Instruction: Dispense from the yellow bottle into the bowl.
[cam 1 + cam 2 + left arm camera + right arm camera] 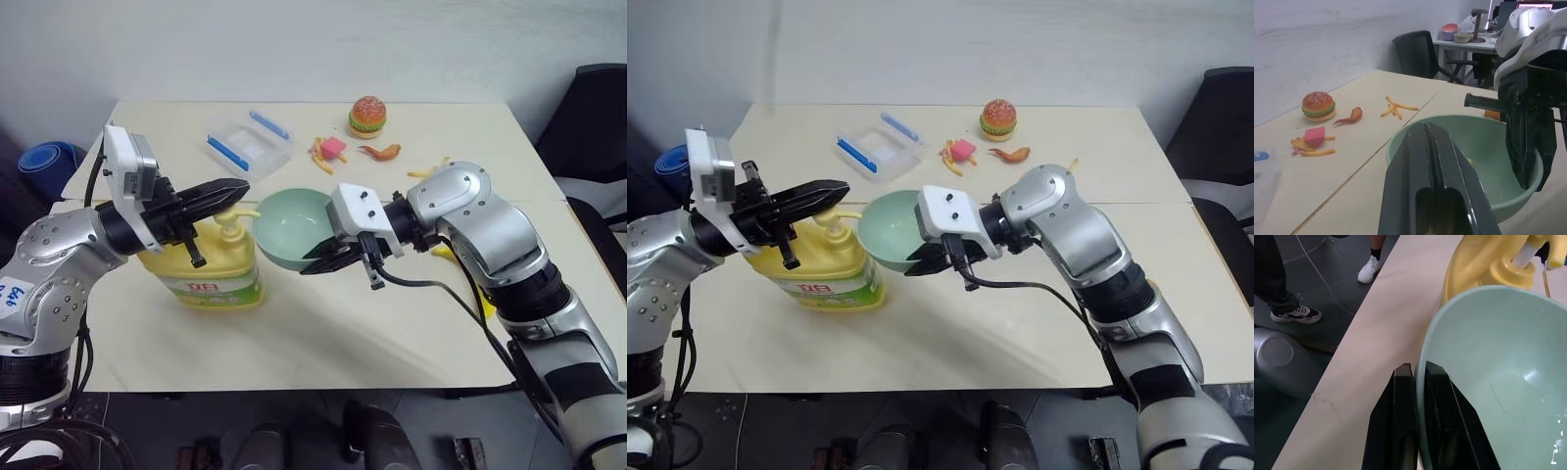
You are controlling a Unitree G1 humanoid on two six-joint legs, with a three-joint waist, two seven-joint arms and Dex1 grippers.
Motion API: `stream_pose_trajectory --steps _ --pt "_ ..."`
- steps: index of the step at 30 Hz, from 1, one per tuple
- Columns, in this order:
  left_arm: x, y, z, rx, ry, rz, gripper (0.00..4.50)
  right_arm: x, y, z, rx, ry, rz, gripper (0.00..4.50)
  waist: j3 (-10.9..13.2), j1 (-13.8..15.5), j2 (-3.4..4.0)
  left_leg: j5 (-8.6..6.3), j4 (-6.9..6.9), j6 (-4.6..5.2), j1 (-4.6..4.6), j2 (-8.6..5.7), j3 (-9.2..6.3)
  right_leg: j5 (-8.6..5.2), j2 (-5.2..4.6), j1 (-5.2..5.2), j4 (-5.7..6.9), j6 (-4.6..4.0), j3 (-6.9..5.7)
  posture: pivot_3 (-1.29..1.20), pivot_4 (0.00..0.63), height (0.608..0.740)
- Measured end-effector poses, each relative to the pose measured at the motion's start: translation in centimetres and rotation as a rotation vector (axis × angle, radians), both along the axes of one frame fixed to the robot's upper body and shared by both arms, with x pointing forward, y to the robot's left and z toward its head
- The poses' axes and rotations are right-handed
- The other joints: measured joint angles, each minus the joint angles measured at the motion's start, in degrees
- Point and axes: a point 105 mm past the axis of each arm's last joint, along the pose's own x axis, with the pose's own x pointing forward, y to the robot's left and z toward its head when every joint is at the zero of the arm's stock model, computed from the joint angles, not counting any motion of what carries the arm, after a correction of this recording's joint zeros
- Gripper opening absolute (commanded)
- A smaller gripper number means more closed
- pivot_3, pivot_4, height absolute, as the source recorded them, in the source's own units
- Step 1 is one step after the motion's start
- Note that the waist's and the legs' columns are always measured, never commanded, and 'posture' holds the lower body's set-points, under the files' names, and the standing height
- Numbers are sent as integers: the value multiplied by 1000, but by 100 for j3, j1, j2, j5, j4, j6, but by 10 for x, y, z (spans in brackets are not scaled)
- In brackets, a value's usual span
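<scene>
The yellow bottle stands upright on the table's left side, its pump top with the spout turned toward the bowl. My left gripper is shut and empty, its tips just over the pump head; I cannot tell whether they touch it. The pale green bowl hangs tilted right beside the bottle, its rim near the spout. My right gripper is shut on the bowl's rim, seen as a pinch in the right wrist view. The bowl also lies just beyond my left fingers.
Behind the bowl lie a clear container with blue clips, a pink block among fries, a toy burger and a small orange piece. A black chair stands at the table's right. A person's shoes are on the floor.
</scene>
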Motion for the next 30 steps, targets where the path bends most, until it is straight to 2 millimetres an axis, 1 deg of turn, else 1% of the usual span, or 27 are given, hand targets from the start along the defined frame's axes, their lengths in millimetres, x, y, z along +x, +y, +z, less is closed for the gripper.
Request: stream_pose_trajectory --steps 4,8,11,16,19,20,22,23,25,27,30 --pt "0 0 -2 21 11 9 25 0 2 2 3 -5 2 0 0 0 0 0 0 0 6 0 0 0 0 3 2 0 1 0 150 740" --pt "1 1 -8 56 21 40 25 -1 12 5 21 -14 14 0 -5 -20 8 0 -1 -1 16 1 4 -2 -1 4 15 -4 7 0 150 740" --pt "0 1 -11 60 27 47 25 2 15 6 27 -21 4 0 -18 -14 22 0 -1 -2 26 0 4 -3 -4 11 17 -5 8 0 150 740" --pt "3 1 -11 9 17 52 25 4 15 6 28 -20 -6 0 -25 -6 30 0 -1 -2 26 -1 4 -3 -6 10 23 -6 9 0 150 740" --pt "1 3 -7 -15 21 46 25 5 10 0 23 -2 -17 0 -26 -7 27 0 -1 -2 22 -1 3 -4 -7 7 22 -6 7 0 150 740" --pt "0 5 -5 -24 14 36 25 6 5 -4 21 4 -33 0 -25 -6 27 0 -1 -1 16 -1 3 -4 -7 4 21 -6 6 0 150 740" --pt "-6 10 1 -91 7 1 25 13 -11 -16 10 3 -83 0 -19 7 17 0 -1 -1 2 -1 0 -4 -7 -4 14 -6 1 0 150 740" --pt "-13 18 7 -133 -10 -15 25 18 -22 -26 -1 13 -120 0 -13 5 4 0 -1 -1 -2 0 -2 -4 -7 -5 9 -6 -2 0 150 740" --pt "-23 33 11 -147 -32 -13 25 25 -40 -47 -21 39 -174 0 -11 -2 -3 -1 -3 -1 -6 0 -2 -3 -6 -4 -6 -6 -6 0 150 740" --pt "-38 46 0 -94 7 -13 25 32 -55 -70 -23 56 -215 0 -10 -62 -3 -2 -10 0 -2 -1 6 -3 -3 -3 -12 -5 -3 0 150 740" --pt "-58 50 -21 -56 109 -56 25 47 -76 -103 -25 64 -290 0 -4 -110 -6 -1 -8 1 -3 1 6 -3 -3 -1 -13 -4 -2 0 150 740"
